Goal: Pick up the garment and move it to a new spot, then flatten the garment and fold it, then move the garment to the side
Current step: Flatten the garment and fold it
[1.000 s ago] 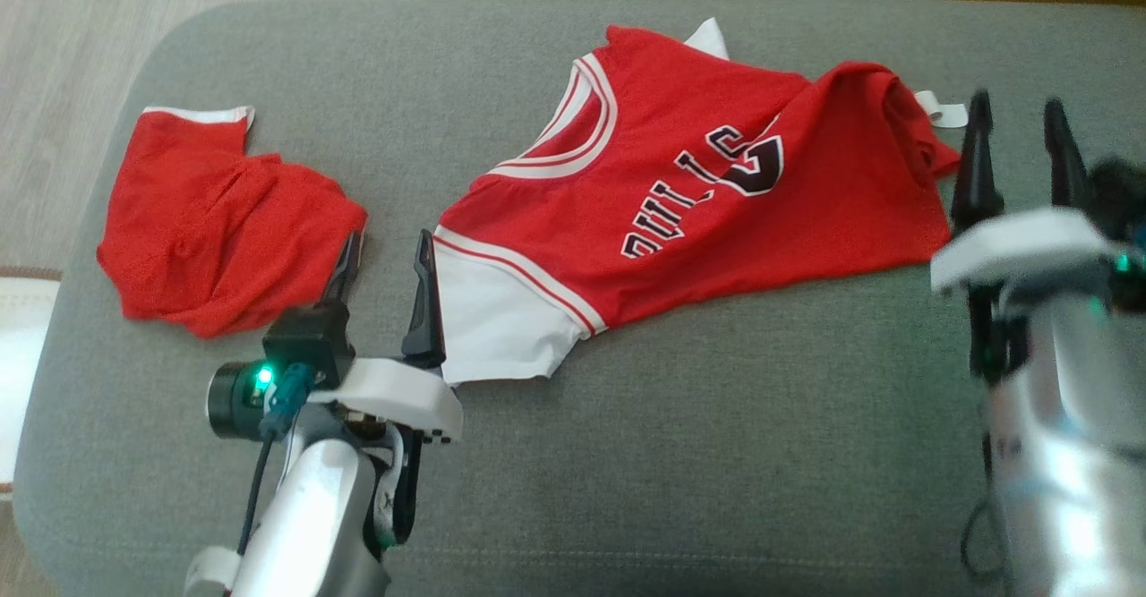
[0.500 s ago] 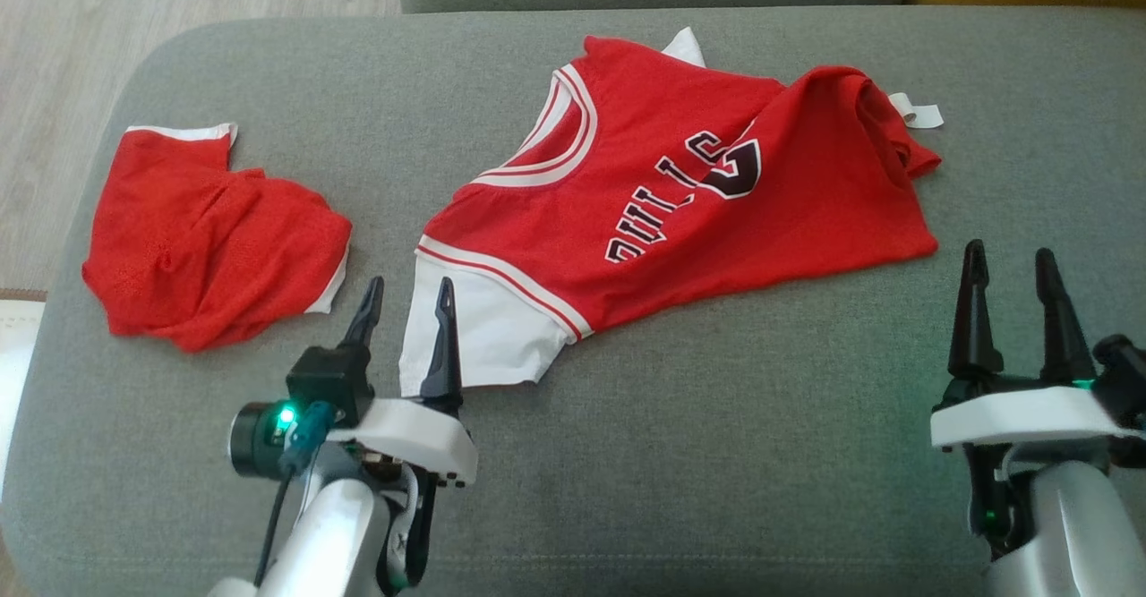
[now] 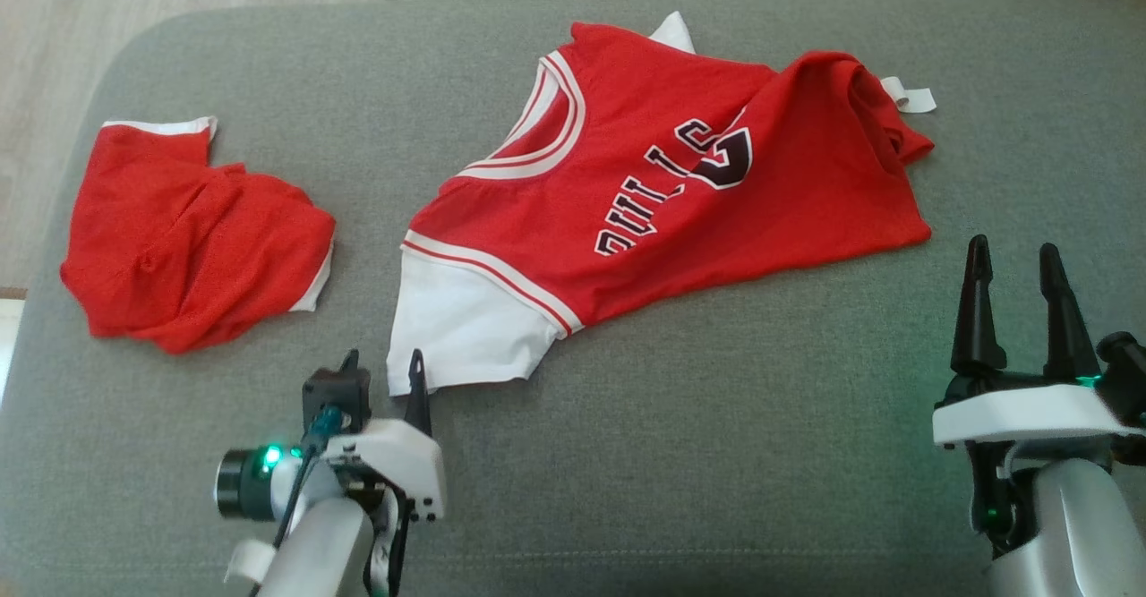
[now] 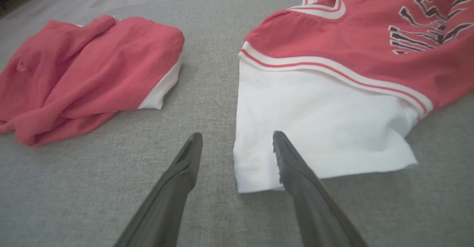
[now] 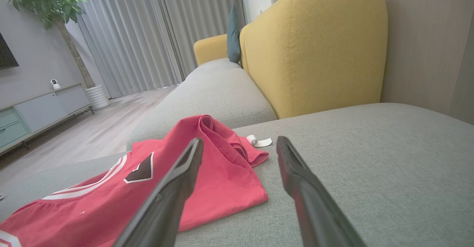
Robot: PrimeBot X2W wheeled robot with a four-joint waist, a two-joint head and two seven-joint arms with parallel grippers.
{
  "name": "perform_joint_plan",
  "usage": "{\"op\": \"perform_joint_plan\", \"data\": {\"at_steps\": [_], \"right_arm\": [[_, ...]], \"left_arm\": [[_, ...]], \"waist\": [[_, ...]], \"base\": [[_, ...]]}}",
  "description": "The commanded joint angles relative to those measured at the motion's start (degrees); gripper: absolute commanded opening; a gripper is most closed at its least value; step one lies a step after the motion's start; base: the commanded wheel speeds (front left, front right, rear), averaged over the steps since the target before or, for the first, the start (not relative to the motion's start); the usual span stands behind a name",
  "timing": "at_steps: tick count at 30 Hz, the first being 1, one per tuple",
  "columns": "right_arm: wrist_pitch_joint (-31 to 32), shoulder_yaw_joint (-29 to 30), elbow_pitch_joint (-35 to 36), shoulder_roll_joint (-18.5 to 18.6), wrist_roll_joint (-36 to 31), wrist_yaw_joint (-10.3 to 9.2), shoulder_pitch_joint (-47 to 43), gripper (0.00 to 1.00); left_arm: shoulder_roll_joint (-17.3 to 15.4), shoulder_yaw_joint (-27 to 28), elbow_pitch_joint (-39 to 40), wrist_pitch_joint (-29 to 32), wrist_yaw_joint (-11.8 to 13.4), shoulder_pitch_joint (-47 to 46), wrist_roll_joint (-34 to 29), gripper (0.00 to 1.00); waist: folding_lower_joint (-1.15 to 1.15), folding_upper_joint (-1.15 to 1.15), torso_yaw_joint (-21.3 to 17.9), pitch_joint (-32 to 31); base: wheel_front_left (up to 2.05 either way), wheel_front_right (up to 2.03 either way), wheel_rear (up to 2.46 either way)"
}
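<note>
A red basketball jersey (image 3: 662, 176) with dark lettering and a white sleeve (image 3: 461, 328) lies partly spread on the grey sofa cushion (image 3: 716, 454), its right end rumpled. My left gripper (image 3: 382, 360) is open just below the sleeve's lower left corner. In the left wrist view my left gripper (image 4: 237, 135) straddles the edge of the white sleeve (image 4: 314, 117), with nothing between its fingers. My right gripper (image 3: 1012, 248) is open over bare cushion, below and right of the jersey's hem. The right wrist view has my right gripper (image 5: 240, 140) pointed at the jersey's rumpled end.
Crumpled red shorts (image 3: 188, 230) with white trim lie at the cushion's left end. A small white tag (image 3: 909, 96) sticks out at the jersey's far right corner. Wooden floor (image 3: 54, 24) lies beyond the left edge. A yellow seat back (image 5: 314, 54) rises behind.
The left gripper has drawn back toward me, off the gap between shorts and sleeve. The right gripper pulled back from the jersey's right end a second ago. The camera shifted slightly.
</note>
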State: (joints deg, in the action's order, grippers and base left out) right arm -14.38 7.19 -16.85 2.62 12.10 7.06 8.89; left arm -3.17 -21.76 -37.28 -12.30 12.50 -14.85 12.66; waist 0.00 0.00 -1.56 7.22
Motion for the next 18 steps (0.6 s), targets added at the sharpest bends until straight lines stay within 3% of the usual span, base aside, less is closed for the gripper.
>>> {"op": "perform_joint_plan", "data": {"at_steps": [1,9,10,11,14,18], "right_arm": [[-0.6,-1.6,2.1,0.3,0.1,0.43,2.3,1.00],[-0.6,-1.0,2.5,0.3,-0.2,0.43,3.2,1.00],[-0.6,-0.8,2.3,0.3,-0.4,0.43,3.3,1.00],[-0.6,-0.7,1.8,0.3,-0.6,0.43,3.5,1.00],[-0.5,-0.2,0.2,0.3,-1.4,0.43,4.1,1.00],[2.0,0.8,-5.1,0.3,-2.7,0.43,6.8,1.00]], "left_arm": [[-0.8,1.4,0.6,0.0,-0.3,-3.0,-0.1,1.00],[-0.5,-0.4,-6.6,3.3,-2.2,-6.0,0.6,1.00],[-0.4,-0.6,-7.0,3.4,-2.7,-6.2,0.9,0.29],[-0.3,-0.9,-7.3,3.2,-3.2,-6.5,1.2,0.00],[-0.2,-1.2,-7.3,2.2,-3.9,-7.0,1.8,0.00],[0.0,0.3,-4.7,-1.1,-2.8,-8.3,3.4,0.00]], "waist": [[0.00,0.00,-0.3,0.3],[0.00,0.00,-0.9,1.4],[0.00,0.00,-0.9,1.6],[0.00,0.00,-0.8,1.7],[0.00,0.00,-0.5,2.0],[0.00,0.00,0.5,2.8]], "base": [[0.00,0.00,0.00],[0.00,0.00,0.00],[0.00,0.00,0.00],[0.00,0.00,0.00],[0.00,0.00,0.00],[0.00,0.00,0.00]]}}
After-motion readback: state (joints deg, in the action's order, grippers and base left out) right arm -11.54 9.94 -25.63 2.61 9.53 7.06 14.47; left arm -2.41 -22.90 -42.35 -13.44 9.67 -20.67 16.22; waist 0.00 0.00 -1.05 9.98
